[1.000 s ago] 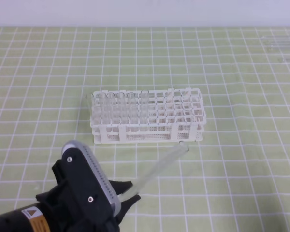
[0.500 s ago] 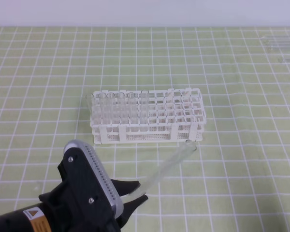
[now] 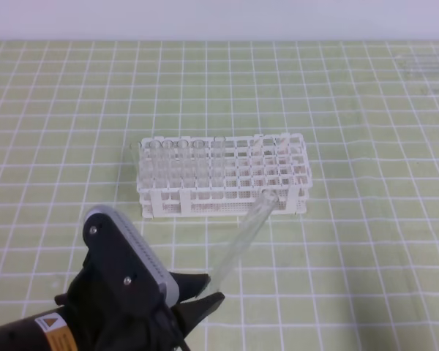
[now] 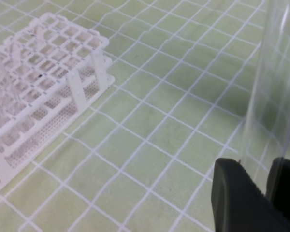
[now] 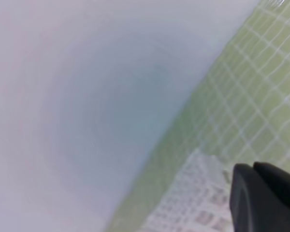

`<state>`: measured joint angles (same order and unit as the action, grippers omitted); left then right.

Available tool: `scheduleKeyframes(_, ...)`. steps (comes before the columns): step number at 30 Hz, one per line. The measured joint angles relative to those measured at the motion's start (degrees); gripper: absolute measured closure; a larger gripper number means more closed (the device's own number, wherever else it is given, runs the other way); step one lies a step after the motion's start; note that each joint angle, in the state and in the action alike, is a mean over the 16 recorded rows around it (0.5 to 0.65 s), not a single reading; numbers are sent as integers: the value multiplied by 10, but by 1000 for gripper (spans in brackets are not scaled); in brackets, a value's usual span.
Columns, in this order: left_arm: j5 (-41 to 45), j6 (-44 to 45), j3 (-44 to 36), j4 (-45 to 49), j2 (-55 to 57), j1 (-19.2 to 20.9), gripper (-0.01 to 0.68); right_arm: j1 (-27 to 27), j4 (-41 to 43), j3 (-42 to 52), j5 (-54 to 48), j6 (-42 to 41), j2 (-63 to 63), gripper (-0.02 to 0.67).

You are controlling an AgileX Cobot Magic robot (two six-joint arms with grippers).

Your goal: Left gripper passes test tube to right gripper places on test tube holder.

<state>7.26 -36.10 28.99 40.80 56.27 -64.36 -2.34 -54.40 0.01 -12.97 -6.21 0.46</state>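
The left tool (image 3: 205, 303) pinches the test tube (image 3: 243, 238) by its lower end, tilted toward the test tube holder (image 3: 223, 175), presumably for handover; the right tool (image 5: 261, 198) state cannot be determined.

Lighting: bright, even, diffuse; shadows faint.
Exterior high view: sharp centre, slightly soft far edge.
Left wrist view: test tube (image 4: 270, 82) blurred, faint glare streaks.
Right wrist view: heavily defocused, hazy throughout.
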Motion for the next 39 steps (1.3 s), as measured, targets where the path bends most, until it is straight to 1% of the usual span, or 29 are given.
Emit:
scheduleKeyframes(3, -8, -15, 0, 1, 0, 0, 662, 0, -120, 0, 13, 0, 0, 651)
scheduleKeyframes(5, -15, -19, 0, 2, 0, 0, 662, 0, -181, 0, 16, 0, 0, 651)
scheduleKeyframes(7, -21, -21, 0, 2, 0, 0, 662, 0, -224, 0, 14, -1, 0, 651)
scheduleKeyframes(9, -26, -21, 0, 3, 0, 0, 662, 0, -249, 0, 6, -4, 0, 651)
scheduleKeyframes(12, -33, -22, 0, 3, 0, 0, 661, 0, -275, -1, -21, -25, 0, 651)
scheduleKeyframes(14, -36, -24, 0, 2, 0, 0, 661, 0, -294, -6, -42, -56, 0, 651)
scheduleKeyframes(24, -36, -40, -1, 0, 0, 0, 661, 7, -360, -80, -159, -264, 20, 651)
scheduleKeyframes(29, -41, -45, -2, 1, 4, 0, 661, 17, -368, -137, -188, -348, 53, 650)
scheduleKeyframes(35, -62, -49, -9, 1, 23, 0, 660, 34, -363, -203, -230, -410, 124, 643)
scheduleKeyframes(39, -94, -55, -13, 0, 44, 2, 661, 42, -367, -239, -256, -451, 186, 634)
